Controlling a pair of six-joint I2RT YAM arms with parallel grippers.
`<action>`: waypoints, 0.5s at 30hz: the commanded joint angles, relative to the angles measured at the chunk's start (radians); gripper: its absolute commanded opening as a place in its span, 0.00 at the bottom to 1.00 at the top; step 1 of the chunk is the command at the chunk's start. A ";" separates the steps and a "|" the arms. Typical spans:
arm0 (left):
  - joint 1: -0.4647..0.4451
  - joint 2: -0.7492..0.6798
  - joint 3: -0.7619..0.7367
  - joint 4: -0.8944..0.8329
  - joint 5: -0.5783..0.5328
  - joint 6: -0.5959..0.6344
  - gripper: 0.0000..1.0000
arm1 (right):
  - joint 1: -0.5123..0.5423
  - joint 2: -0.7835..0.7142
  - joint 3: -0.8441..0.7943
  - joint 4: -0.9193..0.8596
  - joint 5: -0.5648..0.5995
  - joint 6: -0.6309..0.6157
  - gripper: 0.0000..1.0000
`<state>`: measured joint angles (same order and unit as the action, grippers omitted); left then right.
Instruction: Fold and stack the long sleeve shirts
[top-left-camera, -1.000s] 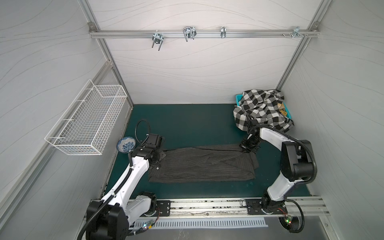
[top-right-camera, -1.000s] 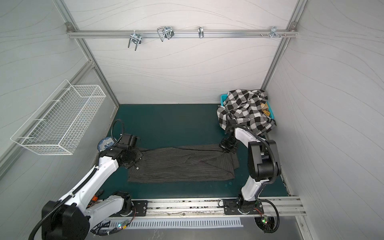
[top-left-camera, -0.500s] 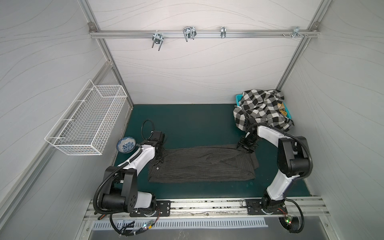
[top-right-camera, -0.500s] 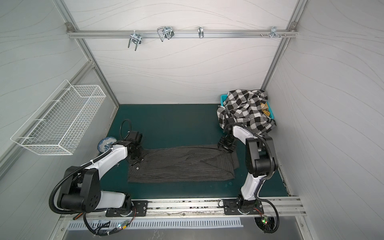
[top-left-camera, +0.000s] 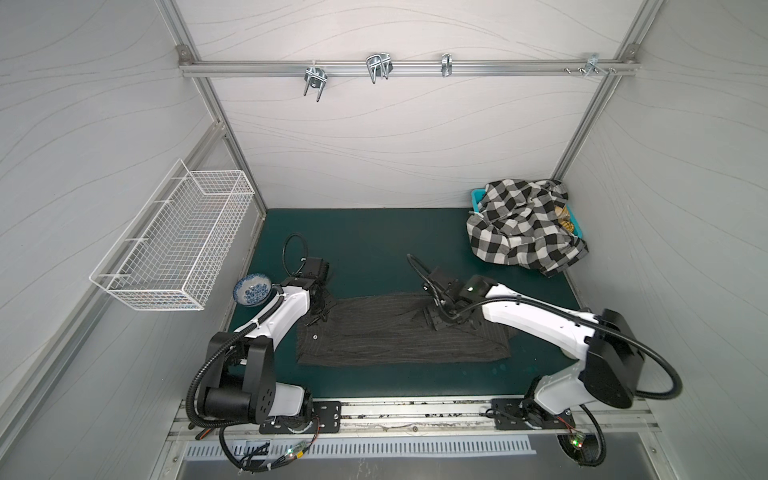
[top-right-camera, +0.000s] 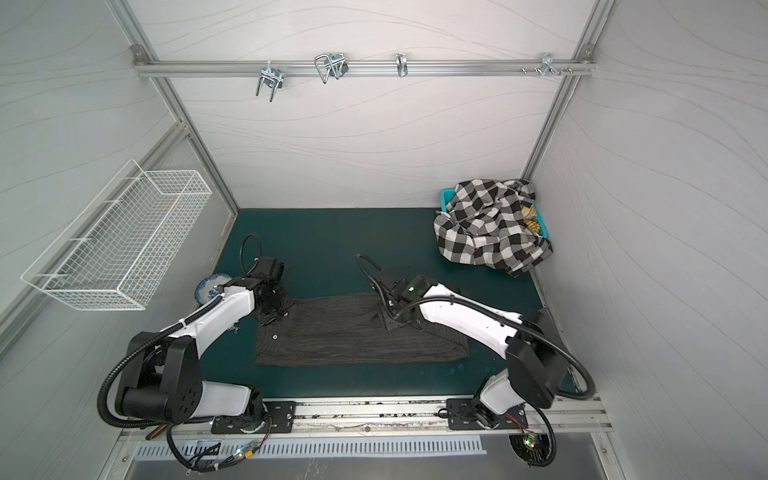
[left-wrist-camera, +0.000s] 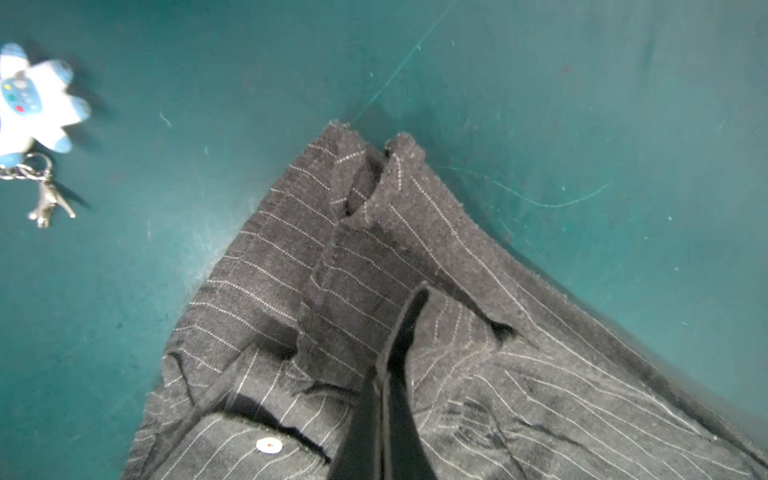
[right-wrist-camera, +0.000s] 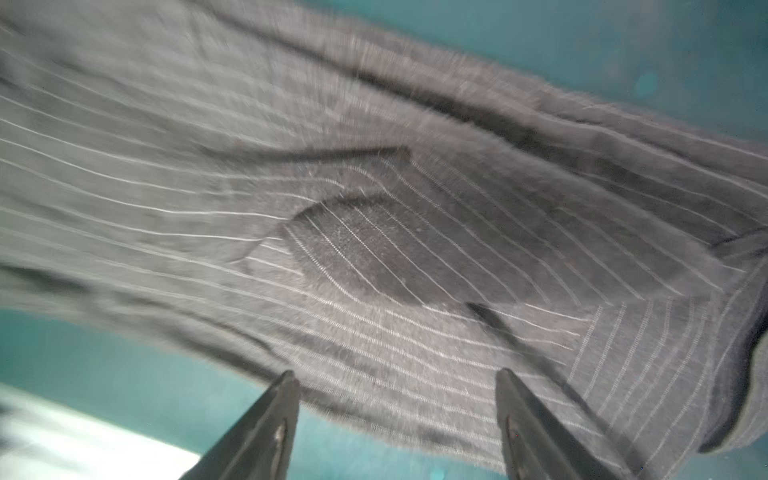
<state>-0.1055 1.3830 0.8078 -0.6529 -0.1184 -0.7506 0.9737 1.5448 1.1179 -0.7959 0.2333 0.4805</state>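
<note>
- Bare green tabletop (top-left-camera: 374, 241) lies open behind the pinstriped shirt (top-left-camera: 399, 336) up to the back wall, with a narrower band in front
- That shirt is a long folded strip across the middle; its left end stops near a keyring charm (left-wrist-camera: 29, 104) and a bowl (top-left-camera: 252, 289)
- My left fingers (left-wrist-camera: 361, 432) are pressed together, tips on the strip's left corner; I cannot tell whether cloth is caught
- My right fingers (right-wrist-camera: 266, 428) are spread, nothing between them, over the strip right of its middle
- Count: two shirts, the checked shirt (top-left-camera: 523, 226) heaped over one teal basket (top-left-camera: 478, 194) in the far right corner
</note>
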 joint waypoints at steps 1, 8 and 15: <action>0.005 -0.010 0.030 0.006 0.004 0.024 0.00 | 0.064 0.087 0.072 -0.039 0.152 -0.061 0.70; 0.006 -0.009 0.022 0.010 0.008 0.030 0.00 | 0.083 0.187 0.114 -0.007 0.166 -0.136 0.58; 0.010 -0.007 0.022 0.010 0.003 0.033 0.00 | 0.085 0.258 0.121 0.002 0.175 -0.154 0.43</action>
<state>-0.1043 1.3830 0.8078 -0.6525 -0.1120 -0.7319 1.0523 1.7748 1.2266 -0.7887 0.3847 0.3481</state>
